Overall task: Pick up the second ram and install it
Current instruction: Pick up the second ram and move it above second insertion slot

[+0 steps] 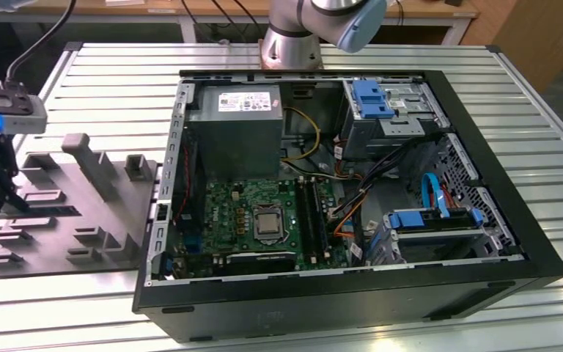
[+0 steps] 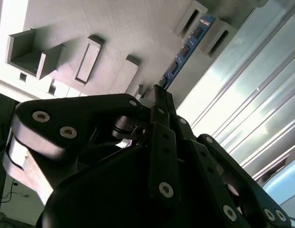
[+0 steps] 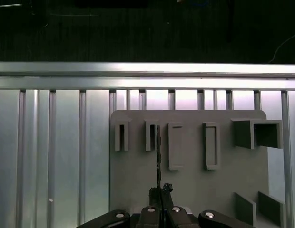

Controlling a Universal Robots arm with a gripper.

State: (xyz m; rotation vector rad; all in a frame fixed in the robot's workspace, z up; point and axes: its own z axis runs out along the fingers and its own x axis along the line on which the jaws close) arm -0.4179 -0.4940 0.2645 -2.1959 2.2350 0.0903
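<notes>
The second ram [image 2: 185, 47] is a thin dark-blue stick held in my gripper above the grey holder tray [image 2: 114, 33]. In the first wrist view the ram [image 3: 158, 156] appears edge-on, running from a slot block down to my gripper [image 3: 160, 192]. My gripper [image 2: 157, 95] has its black fingers closed together on the near end of the stick. In the exterior view my gripper [image 1: 9, 204] hangs over the tray [image 1: 86, 220] at the exterior view's left, beside the open computer case [image 1: 516, 242].
Inside the case lie the green motherboard [image 1: 252, 213] with long black slot strips [image 1: 307, 209], the grey power supply [image 1: 234, 125] and blue drive brackets [image 1: 372, 99]. The tray carries several upright blocks [image 1: 78, 150]. A ribbed metal table [image 1: 125, 73] lies under everything.
</notes>
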